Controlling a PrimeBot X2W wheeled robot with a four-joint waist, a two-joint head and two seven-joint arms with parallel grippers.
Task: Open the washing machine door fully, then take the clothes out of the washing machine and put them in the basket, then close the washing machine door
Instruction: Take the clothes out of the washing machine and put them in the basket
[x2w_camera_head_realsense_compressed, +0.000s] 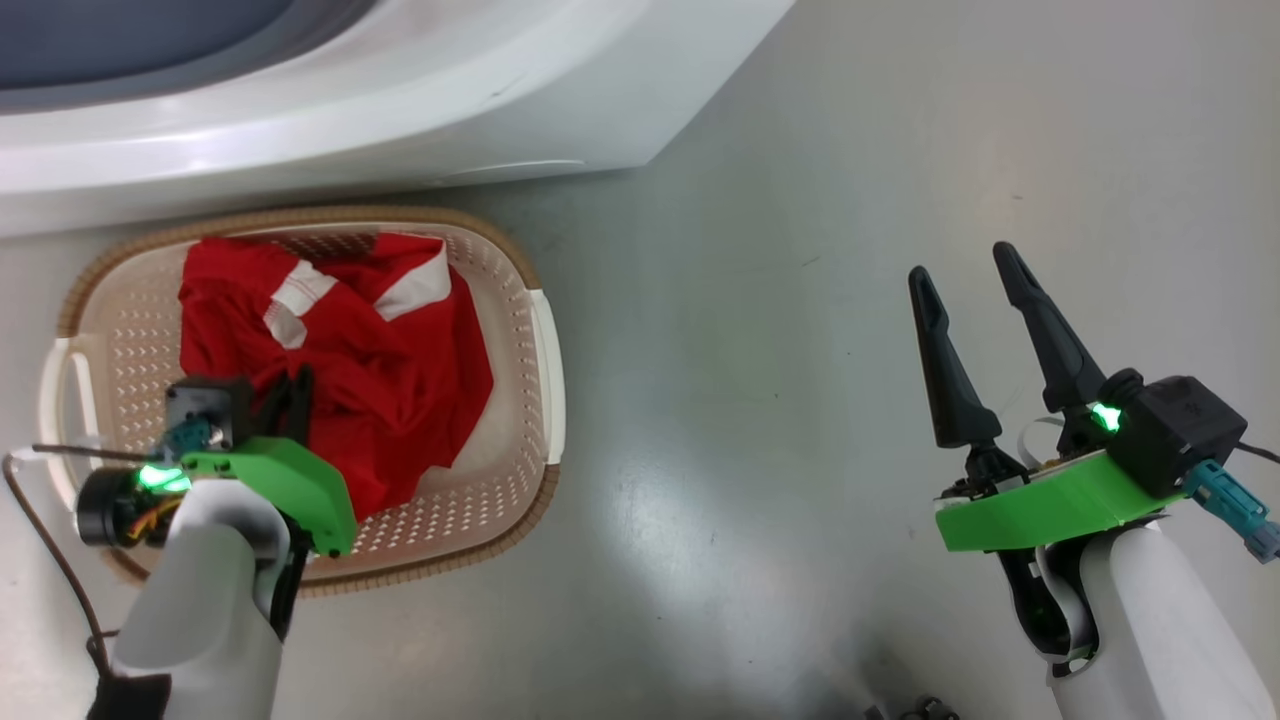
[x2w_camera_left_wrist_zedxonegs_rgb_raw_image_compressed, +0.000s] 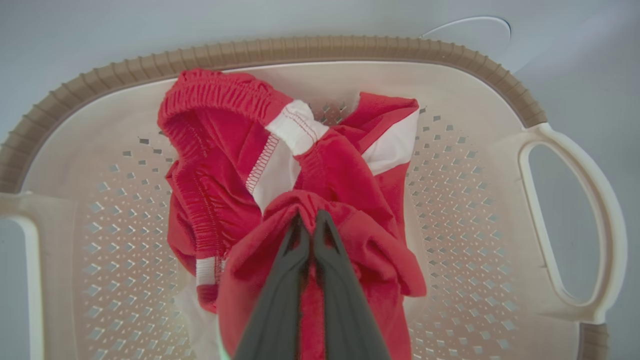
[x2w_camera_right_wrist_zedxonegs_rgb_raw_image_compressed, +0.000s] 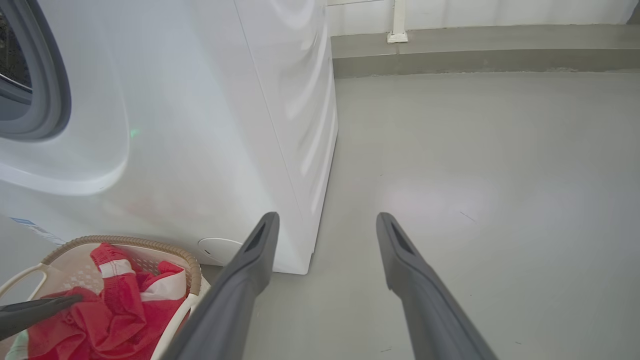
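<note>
The red clothes (x2w_camera_head_realsense_compressed: 390, 360) with white trim lie bundled in the cream basket (x2w_camera_head_realsense_compressed: 520, 262), which stands on the floor in front of the white washing machine (x2w_camera_head_realsense_compressed: 400, 110). My left gripper (x2w_camera_head_realsense_compressed: 290, 388) reaches down into the basket. In the left wrist view its fingers are pressed together, and my left gripper (x2w_camera_left_wrist_zedxonegs_rgb_raw_image_compressed: 309, 219) is shut on a fold of the clothes (x2w_camera_left_wrist_zedxonegs_rgb_raw_image_compressed: 225, 165). Off to the right, my right gripper (x2w_camera_head_realsense_compressed: 962, 265) hangs open over bare floor with nothing between its fingers. The washing machine door is out of view.
In the right wrist view, my right gripper (x2w_camera_right_wrist_zedxonegs_rgb_raw_image_compressed: 326, 220) points past the washing machine's (x2w_camera_right_wrist_zedxonegs_rgb_raw_image_compressed: 200, 125) front corner, whose grey rubber ring (x2w_camera_right_wrist_zedxonegs_rgb_raw_image_compressed: 52, 100) shows at the left. The basket (x2w_camera_right_wrist_zedxonegs_rgb_raw_image_compressed: 194, 272) sits close against the machine. Grey floor (x2w_camera_right_wrist_zedxonegs_rgb_raw_image_compressed: 475, 175) runs to a wall.
</note>
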